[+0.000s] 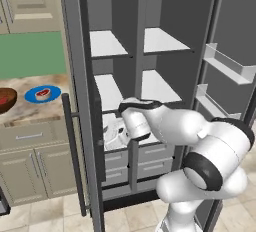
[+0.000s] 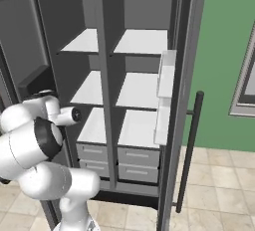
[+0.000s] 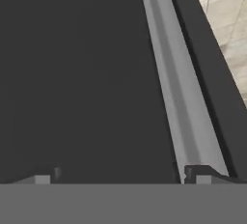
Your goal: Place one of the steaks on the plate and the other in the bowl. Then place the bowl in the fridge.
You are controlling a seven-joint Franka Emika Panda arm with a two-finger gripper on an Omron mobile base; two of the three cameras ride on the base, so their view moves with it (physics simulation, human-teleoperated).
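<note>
1. The bowl [image 1: 6, 99] sits at the far left edge of the left base view on the bench [image 1: 30, 113], cut off by the frame; I cannot tell if a steak is inside it.
2. The plate [image 1: 42, 94] is just beside it and carries one steak [image 1: 43, 94], the one with a pale rim.
3. The fridge [image 1: 145, 76] stands with both doors open, I judge so the bowl can go on a shelf.
4. My fingers [image 3: 120, 177] are spread wide and hold nothing, close to a dark door surface.
5. The second steak is not clear to me.
</note>
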